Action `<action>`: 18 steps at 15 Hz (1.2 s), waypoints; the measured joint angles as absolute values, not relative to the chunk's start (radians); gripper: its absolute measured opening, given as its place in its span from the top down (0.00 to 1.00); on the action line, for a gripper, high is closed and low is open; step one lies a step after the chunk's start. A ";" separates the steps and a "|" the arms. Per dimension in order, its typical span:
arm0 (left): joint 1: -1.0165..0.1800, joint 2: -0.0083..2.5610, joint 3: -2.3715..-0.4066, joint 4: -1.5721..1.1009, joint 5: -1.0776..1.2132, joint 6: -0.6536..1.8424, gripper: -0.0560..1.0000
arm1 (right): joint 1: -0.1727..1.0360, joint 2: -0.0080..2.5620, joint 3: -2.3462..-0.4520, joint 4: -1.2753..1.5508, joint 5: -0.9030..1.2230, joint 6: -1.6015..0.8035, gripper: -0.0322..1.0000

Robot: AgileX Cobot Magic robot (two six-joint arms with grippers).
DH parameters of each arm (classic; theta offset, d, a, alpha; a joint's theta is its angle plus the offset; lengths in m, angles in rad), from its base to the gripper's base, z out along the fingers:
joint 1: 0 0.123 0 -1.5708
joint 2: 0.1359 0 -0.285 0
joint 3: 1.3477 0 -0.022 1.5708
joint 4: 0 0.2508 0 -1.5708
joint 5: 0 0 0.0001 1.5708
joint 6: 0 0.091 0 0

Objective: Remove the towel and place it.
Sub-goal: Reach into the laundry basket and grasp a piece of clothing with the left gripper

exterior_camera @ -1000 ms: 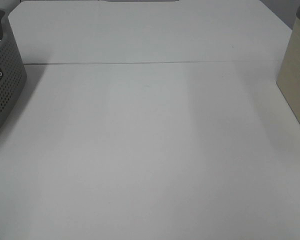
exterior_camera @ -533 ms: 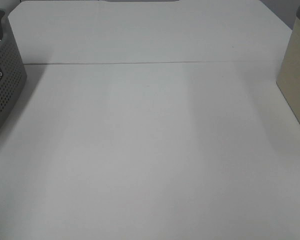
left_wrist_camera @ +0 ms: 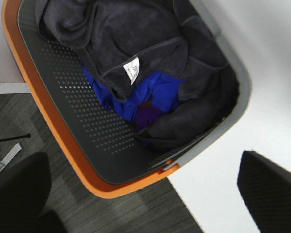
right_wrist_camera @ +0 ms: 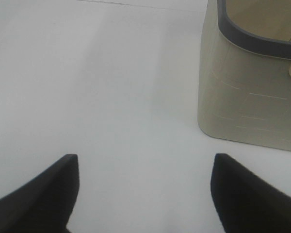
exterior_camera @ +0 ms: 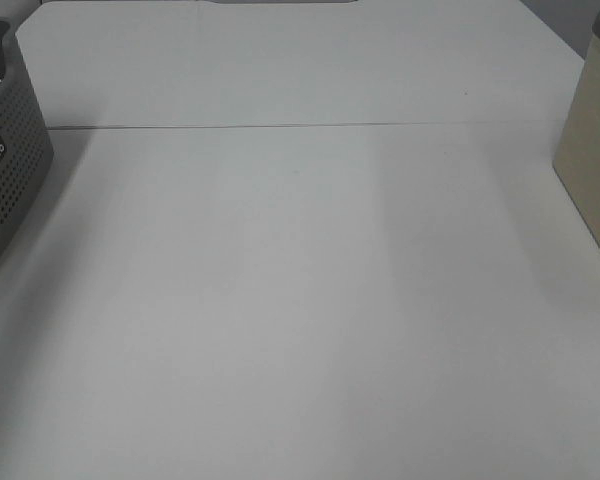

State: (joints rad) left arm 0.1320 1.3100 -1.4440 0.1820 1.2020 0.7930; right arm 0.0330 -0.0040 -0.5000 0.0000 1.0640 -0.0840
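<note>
At the far left of the high view you have the grey perforated basket (exterior_camera: 5,170), and neither arm shows in that view. The left wrist camera looks down into what appears to be the same basket, seen there with an orange rim (left_wrist_camera: 63,145) and sitting at the table's edge above the floor. The towel (left_wrist_camera: 136,34) lies bunched inside it, dark charcoal, with a small white label (left_wrist_camera: 132,69) turned up on one fold and a blue cloth (left_wrist_camera: 155,94) showing beneath and between its folds. Your left gripper (left_wrist_camera: 140,167) hangs above the basket with its fingers spread wide, holding nothing and not touching the towel. In the middle, the white table (exterior_camera: 300,300) has no towel on it, so by these views none of the task is done: the grasp, the lift out of the basket and the laying down are all left. Expect the blue cloth to want to come up with the towel if you pinch deep. At the right stands the beige bin (exterior_camera: 595,170), and your right gripper (right_wrist_camera: 145,167) hovers over the table beside it, jaws apart and empty.
</note>
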 joint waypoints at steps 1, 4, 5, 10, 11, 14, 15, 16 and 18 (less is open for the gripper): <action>0.132 1.389 -1.496 0.228 1.209 0.811 0.01 | 0.033 -0.004 -0.500 0.000 1.064 -0.084 0.26; 0.132 1.602 -1.613 0.277 1.206 0.835 0.01 | 0.033 -0.004 -0.500 0.000 1.064 -0.084 0.26; 0.132 1.653 -1.630 0.292 1.192 0.852 0.01 | 0.033 -0.004 -0.500 0.000 1.064 -0.084 0.26; 0.139 1.885 -1.731 0.352 1.115 0.952 0.01 | 0.033 -0.004 -0.500 0.000 1.064 -0.084 0.26; 0.152 1.935 -1.758 0.355 1.107 0.964 0.01 | 0.033 -0.004 -0.500 0.000 1.064 -0.084 0.26; 0.200 2.042 -1.794 0.358 1.097 1.010 0.01 | 0.033 -0.004 -0.500 0.000 1.064 -0.084 0.26; 0.205 2.106 -1.796 0.349 1.083 1.043 0.01 | 0.033 -0.004 -0.500 0.000 1.064 -0.084 0.26; 0.205 2.131 -1.796 0.347 1.059 1.047 0.01 | 0.033 -0.004 -0.500 0.000 1.064 -0.084 0.26; 0.205 2.175 -1.796 0.340 1.042 1.058 0.01 | 0.033 -0.004 -0.500 0.000 1.064 -0.084 0.26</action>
